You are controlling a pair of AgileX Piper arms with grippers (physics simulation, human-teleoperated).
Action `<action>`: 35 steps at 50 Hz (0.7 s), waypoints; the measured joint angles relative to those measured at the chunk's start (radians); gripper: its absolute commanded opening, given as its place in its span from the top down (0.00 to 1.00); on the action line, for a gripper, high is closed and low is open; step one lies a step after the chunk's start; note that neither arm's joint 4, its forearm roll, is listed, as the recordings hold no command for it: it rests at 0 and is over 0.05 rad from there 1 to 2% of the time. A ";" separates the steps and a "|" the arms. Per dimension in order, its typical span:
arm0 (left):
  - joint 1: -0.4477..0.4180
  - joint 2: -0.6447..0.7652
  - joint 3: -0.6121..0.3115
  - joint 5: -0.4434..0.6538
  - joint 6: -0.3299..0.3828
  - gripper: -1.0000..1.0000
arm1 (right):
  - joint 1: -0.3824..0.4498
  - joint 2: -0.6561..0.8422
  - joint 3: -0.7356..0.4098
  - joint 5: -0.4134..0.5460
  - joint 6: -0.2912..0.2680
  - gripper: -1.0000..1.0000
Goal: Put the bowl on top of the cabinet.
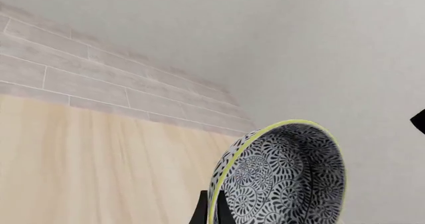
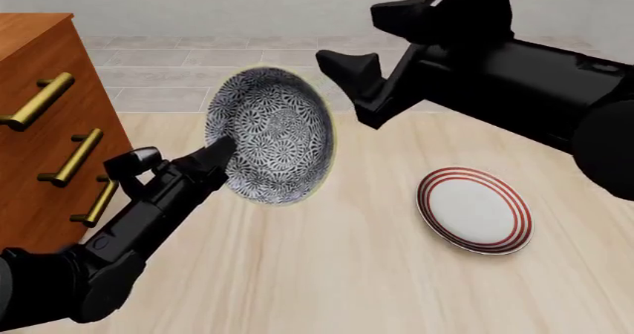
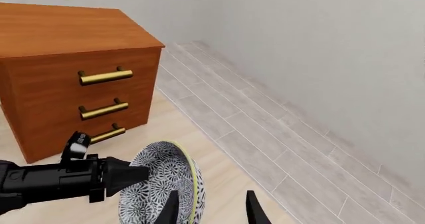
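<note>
Front view, contents listed by clock position from the centre of the picture.

1. Bowl (image 2: 269, 135): deep, dark-blue-and-white floral pattern, pale rim. Sits at about 11 o'clock, lifted off the table (image 2: 327, 274) and tipped on edge, its opening turned toward the camera. It is not on the cabinet; it hangs just beside the cabinet's front, apart from it.

2. Left gripper (image 2: 220, 150): black, entering from 7 o'clock. Fingers pinched onto the bowl's rim on the side nearest the cabinet, one finger inside the bowl. The left wrist view confirms the rim clamped between the fingertips (image 1: 199, 214).

3. Cabinet (image 2: 40, 133): reddish-brown wood, at 9 o'clock, partly cut off by the picture edge. Three brass bar handles (image 2: 74, 157) on its front. In the right wrist view the flat top (image 3: 59, 27) is bare.

4. Right gripper (image 2: 358, 89): black, on a thick arm entering from 2 o'clock, raised above the table just beside the bowl's far rim. In the right wrist view its two fingers (image 3: 254, 211) stand spread apart, one on each side of the rim without gripping it; jaws released.

5. Plate (image 2: 474, 209): flat, white with red rings, lying on the table at 4 o'clock, well apart from the bowl.

6. Table: pale wood grain; grey tiled floor (image 2: 178, 59) beyond at 12 o'clock.
</note>
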 measured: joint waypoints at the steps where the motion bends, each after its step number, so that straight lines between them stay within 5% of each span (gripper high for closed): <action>1: 0.001 -0.002 -0.001 0.003 0.001 1.00 | 0.003 -0.006 0.005 -0.004 0.000 0.00; 35: -0.010 -0.131 -0.122 0.303 0.092 1.00 | 0.051 -0.228 0.117 -0.105 0.000 0.00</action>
